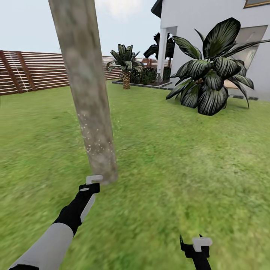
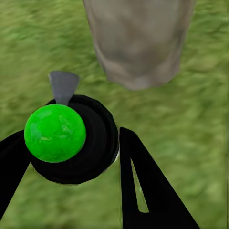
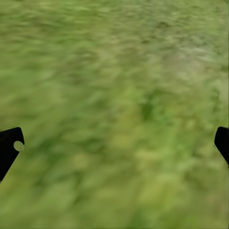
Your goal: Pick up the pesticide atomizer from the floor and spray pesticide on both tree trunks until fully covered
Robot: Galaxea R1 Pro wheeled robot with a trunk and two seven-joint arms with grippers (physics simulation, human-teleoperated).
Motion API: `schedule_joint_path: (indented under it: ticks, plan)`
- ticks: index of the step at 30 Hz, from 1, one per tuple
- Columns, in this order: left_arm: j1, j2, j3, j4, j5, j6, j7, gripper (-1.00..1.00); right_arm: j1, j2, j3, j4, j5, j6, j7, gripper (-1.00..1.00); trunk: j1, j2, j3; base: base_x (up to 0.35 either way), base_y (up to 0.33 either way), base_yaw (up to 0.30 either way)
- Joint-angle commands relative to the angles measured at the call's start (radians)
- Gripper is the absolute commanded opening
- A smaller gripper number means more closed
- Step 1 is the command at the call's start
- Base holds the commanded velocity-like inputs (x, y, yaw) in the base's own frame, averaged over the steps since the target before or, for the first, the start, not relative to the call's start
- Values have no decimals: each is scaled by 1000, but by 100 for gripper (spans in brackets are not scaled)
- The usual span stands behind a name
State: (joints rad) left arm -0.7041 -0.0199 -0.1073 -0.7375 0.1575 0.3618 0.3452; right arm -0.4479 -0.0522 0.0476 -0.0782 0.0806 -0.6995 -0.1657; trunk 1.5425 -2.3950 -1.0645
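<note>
Head view: thick mottled beige-grey tree trunk (image 1: 84, 90) rises from blurry green grass floor (image 1: 168, 157), leaning slightly in frame, top cut off. Fine white pesticide specks (image 1: 91, 140) scatter over the lower part of the trunk; upper part looks bare.

Left arm reaches forward toward the trunk base. Left end effector (image 1: 92, 183) sits just beside the foot of the trunk, pale part at its tip. In the left wrist view the left end effector (image 2: 71, 157) is clamped on the small dark round pesticide atomizer (image 2: 78, 143), black fingers (image 2: 143, 186) on either side of it. Bright green dot (image 2: 55, 133) on the atomizer faces the camera, grey nozzle piece (image 2: 63, 86) points toward the trunk (image 2: 138, 40), which stands near, not touching.

Right end effector (image 1: 197, 245) hangs low over the grass, well apart from the trunk. In the right wrist view its black fingertips (image 3: 8, 148) sit at the far edges of the frame, spread wide, nothing between them but grass (image 3: 114, 114).

Background: brown horizontal-slat wooden fence (image 1: 33, 71), short palm with scaly trunk (image 1: 125, 67), big dark broad-leaf plant (image 1: 212, 73), white house wall (image 1: 195, 22).
</note>
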Motion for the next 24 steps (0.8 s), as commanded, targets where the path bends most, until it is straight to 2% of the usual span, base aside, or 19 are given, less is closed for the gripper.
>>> schedule_joint_path:
  ticks: [1,9,24]
  plan:
    - [0,0,0,0,-1,0,0,-100,0,0,0,0,0,0,0,100,0,0,0,201,-230,34]
    - [0,0,0,0,1,0,0,-100,0,0,0,0,0,0,0,100,0,0,0,188,-229,20]
    - [0,0,0,0,2,-3,0,-100,0,0,0,0,1,0,0,100,0,0,0,98,-262,267]
